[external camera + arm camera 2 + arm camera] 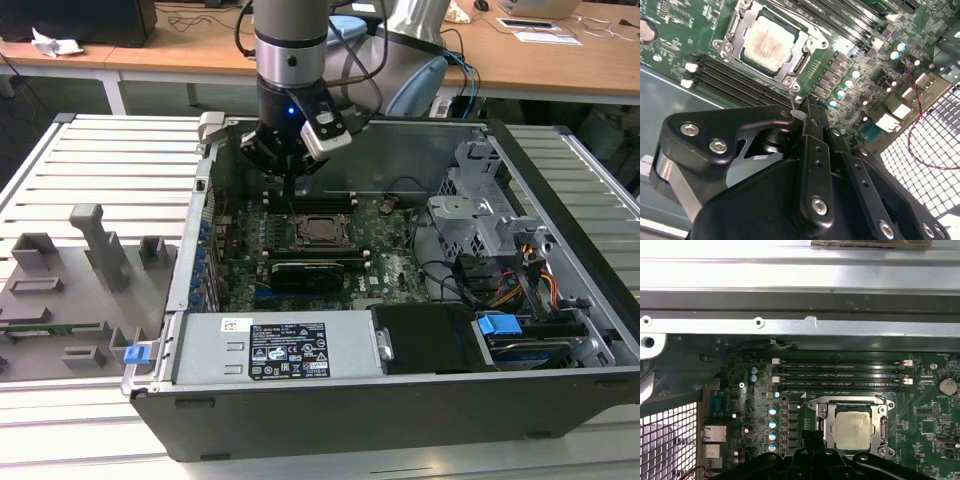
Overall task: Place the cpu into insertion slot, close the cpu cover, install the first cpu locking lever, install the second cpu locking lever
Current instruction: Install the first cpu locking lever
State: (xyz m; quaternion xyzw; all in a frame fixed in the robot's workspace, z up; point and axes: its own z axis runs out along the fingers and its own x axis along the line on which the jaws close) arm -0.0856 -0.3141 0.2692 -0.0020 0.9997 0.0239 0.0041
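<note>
Holds gripper (807, 107) jaws pressed together near cpu cover (812, 37); risks gouging green motherboard (675, 35) or bending cover if lowered off line

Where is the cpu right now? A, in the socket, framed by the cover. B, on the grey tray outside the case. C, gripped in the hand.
A: in the first wrist view the cpu's pale face shows through the window of the cover, lying flat on the board.
</note>
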